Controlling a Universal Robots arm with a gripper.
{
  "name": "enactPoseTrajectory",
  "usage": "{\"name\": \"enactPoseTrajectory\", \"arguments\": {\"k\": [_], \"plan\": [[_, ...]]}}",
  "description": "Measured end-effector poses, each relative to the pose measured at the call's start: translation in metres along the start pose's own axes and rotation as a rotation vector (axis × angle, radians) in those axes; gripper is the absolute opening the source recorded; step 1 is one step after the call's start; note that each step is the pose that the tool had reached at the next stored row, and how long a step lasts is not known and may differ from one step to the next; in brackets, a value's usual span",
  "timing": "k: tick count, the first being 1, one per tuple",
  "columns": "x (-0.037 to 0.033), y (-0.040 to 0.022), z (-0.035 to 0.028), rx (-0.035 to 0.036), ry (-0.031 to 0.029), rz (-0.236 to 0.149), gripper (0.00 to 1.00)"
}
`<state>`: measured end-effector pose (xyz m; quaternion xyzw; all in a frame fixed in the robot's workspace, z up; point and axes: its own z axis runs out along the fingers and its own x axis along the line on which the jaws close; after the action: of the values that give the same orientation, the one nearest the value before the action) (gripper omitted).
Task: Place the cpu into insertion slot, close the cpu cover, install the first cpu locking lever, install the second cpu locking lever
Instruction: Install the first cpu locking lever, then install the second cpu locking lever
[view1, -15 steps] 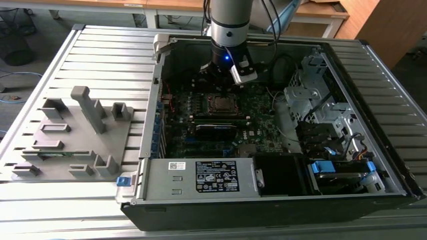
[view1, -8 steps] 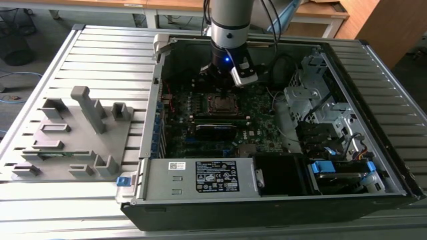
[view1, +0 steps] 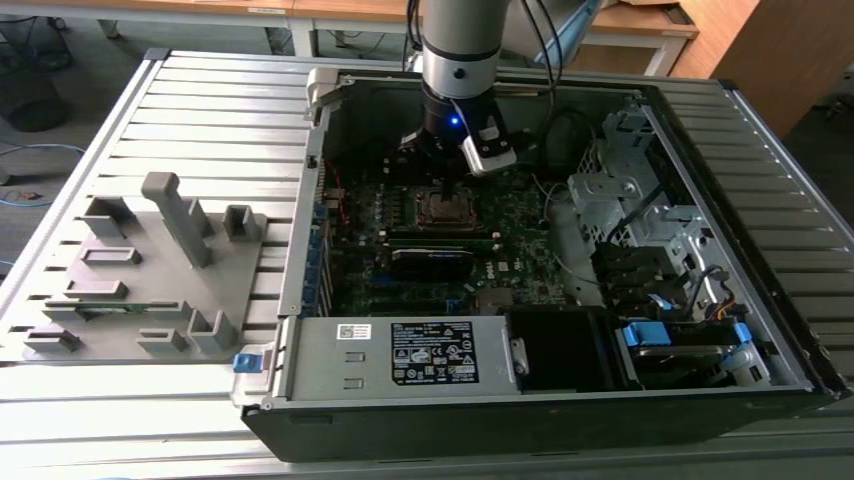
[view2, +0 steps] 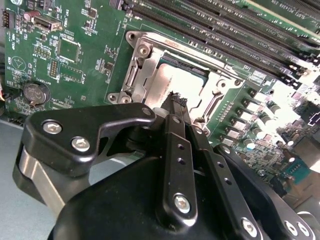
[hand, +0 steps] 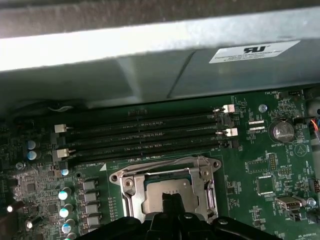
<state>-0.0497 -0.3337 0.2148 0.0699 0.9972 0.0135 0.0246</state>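
The gripper (view2: 176, 102) hovers over the cpu (view2: 172, 80), fingers pressed together, holding nothing. Off-centre contact risks jamming the cpu cover (view2: 150, 62).

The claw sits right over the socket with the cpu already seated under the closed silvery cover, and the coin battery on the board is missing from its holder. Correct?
Not quite: the coin battery is in its holder, as both wrist views show. The rest holds: the claw sits over the insertion slot, and the cpu lies under the closed cpu cover.
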Motion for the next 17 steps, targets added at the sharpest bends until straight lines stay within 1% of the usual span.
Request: {"name": "enactPoseTrajectory", "arguments": {"k": [1, 6, 17], "plan": [[-0.0001, 0.0, 0.0, 0.0003, 0.0013, 0.0, 0.11], [0.0, 0.0, 0.0, 0.0004, 0.0024, 0.0, 0.11], [-0.0002, 0.0001, -0.0037, 0.0002, 0.0023, 0.0, 0.11]]}}
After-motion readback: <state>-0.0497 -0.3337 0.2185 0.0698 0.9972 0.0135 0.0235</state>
